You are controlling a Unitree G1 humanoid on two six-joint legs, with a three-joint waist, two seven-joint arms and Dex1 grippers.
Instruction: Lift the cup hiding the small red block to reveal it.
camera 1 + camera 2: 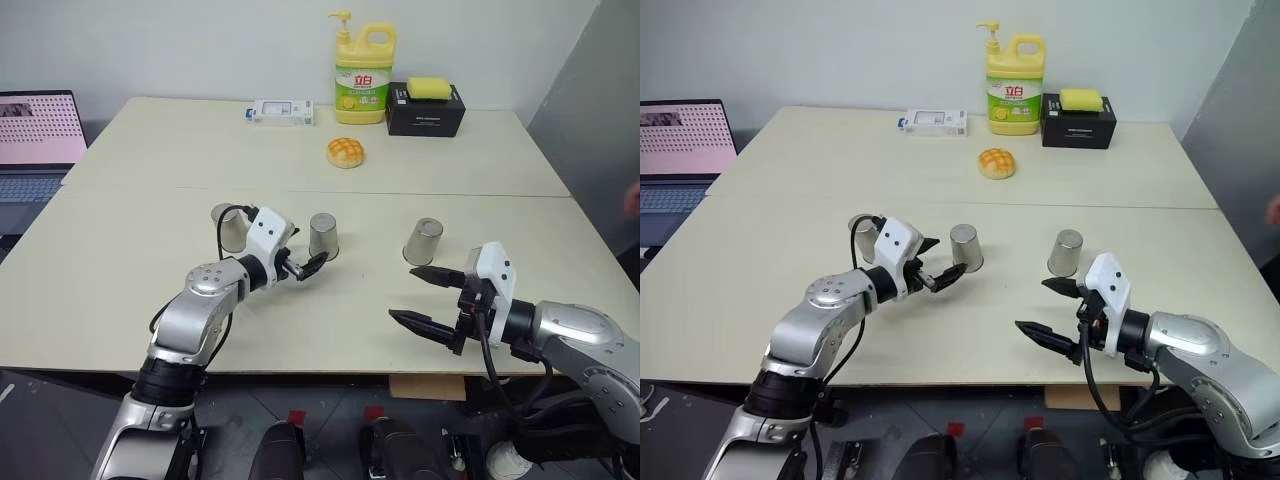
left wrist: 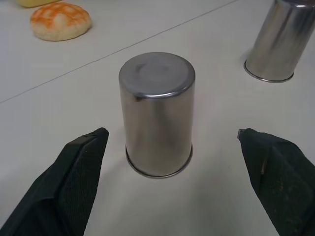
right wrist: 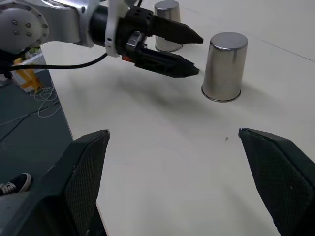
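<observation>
Three identical silver-grey metal cups stand upside down in a row on the table: a left cup (image 1: 230,228), a middle cup (image 1: 324,236) and a right cup (image 1: 423,241). The small red block is hidden, and I cannot tell which cup covers it. My left gripper (image 1: 303,255) is open just short of the middle cup (image 2: 157,115), one finger to each side of it and not touching. My right gripper (image 1: 425,298) hangs open over bare table, nearer me than the right cup. The right wrist view shows the left gripper (image 3: 189,54) beside the middle cup (image 3: 225,66).
A round bun (image 1: 346,152) lies beyond the cups. At the far edge of the table (image 1: 150,300) stand a yellow dish-soap bottle (image 1: 364,80), a black box (image 1: 426,115) with a yellow sponge on top and a small white device (image 1: 282,111). A laptop (image 1: 35,140) sits at far left.
</observation>
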